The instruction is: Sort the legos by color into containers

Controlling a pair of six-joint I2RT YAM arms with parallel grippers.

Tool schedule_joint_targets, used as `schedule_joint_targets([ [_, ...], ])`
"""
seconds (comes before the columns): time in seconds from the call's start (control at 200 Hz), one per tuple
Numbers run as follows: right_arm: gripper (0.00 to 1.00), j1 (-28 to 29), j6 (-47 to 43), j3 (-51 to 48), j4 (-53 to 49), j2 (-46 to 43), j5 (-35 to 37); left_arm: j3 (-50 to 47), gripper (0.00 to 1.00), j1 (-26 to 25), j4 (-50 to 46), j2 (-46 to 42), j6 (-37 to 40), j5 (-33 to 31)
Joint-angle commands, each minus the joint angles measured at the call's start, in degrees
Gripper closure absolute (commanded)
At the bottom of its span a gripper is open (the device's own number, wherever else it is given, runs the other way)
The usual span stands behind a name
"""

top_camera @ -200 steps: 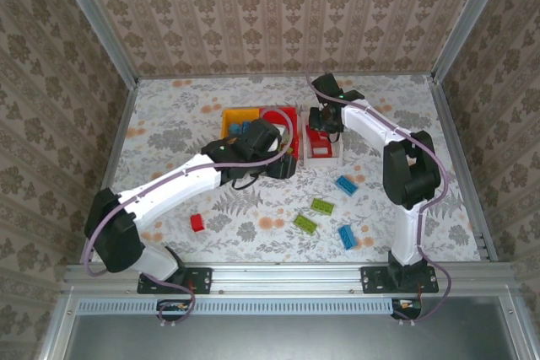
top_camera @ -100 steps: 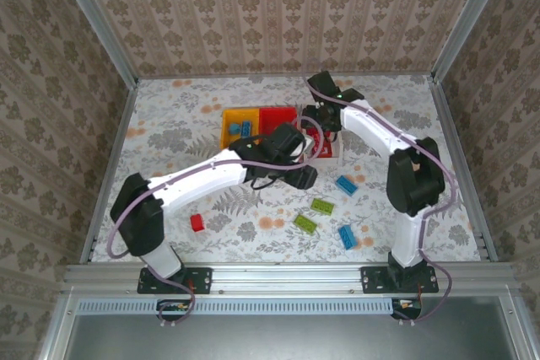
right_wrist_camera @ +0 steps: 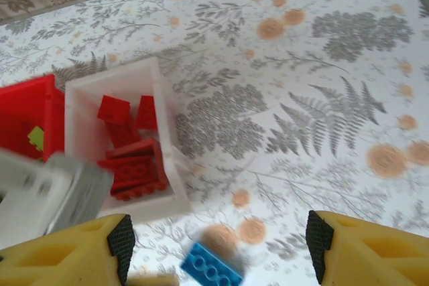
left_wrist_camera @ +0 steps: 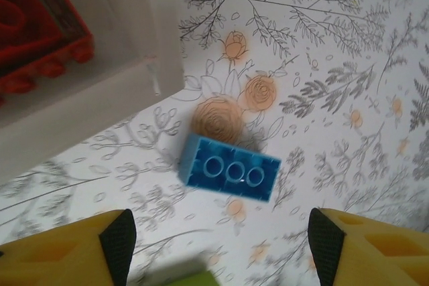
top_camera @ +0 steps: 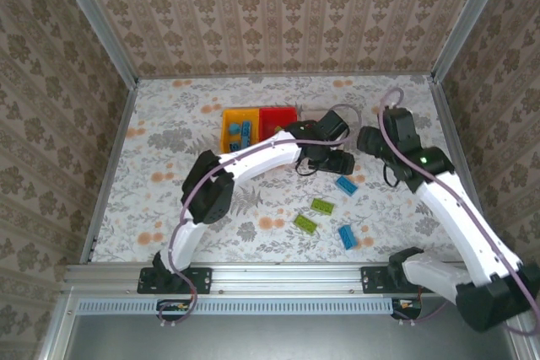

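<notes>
Held left tool [left_wrist_camera: 221, 246] spread wide, empty, blue lego [left_wrist_camera: 230, 175] just ahead (likely light, rigid, slick); best pinched across long sides.

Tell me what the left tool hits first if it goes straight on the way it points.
Probably the blue brick, lying studs down on the table, centred ahead of the open left tool, near the white bin. Depth is unclear; bare table beside it is possible.
</notes>
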Motion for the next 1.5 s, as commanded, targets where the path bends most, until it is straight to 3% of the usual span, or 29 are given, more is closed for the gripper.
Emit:
schedule_joint_targets([
  [0.0, 0.27, -0.1, 0.0, -2.4, -4.8, -5.6, 3.6, 6.4, 0.26, -0.7, -8.4, 4.2, -13.2, 4.2],
  [0.165, 0.27, -0.2, -0.6, -3.0, -8.3, -10.6, 3.7, 15.9, 0.26, -1.1, -19.2, 11.2, -22.8, 8.1],
  [0.45, 0.27, -0.2, -2.1, -3.1, -10.0, -13.6, 2.0, 17.8, 0.24, -1.7, -17.8, 14.7, -35.6, 6.8],
  [0.635, 0.27, -0.2, -2.2, -3.3, -9.9, -13.7, 0.8, 22.4, 0.22, -1.7, -17.9, 17.7, -39.2, 5.6],
  [1.134, 0.28, -0.2, -1.6, -4.9, -8.9, -13.7, -0.9, 23.0, 0.39, -1.4, -18.5, 21.2, -49.2, 5.1],
  [1.294, 0.28, -0.2, -1.4, -5.2, -8.5, -13.4, -1.3, 22.2, 0.52, -1.2, -19.2, 21.4, -49.3, 5.3],
  [1.494, 0.28, -0.2, -1.8, -5.3, -8.2, -12.8, -1.6, 14.4, 0.83, -0.6, -15.8, 16.3, -48.3, 3.4],
])
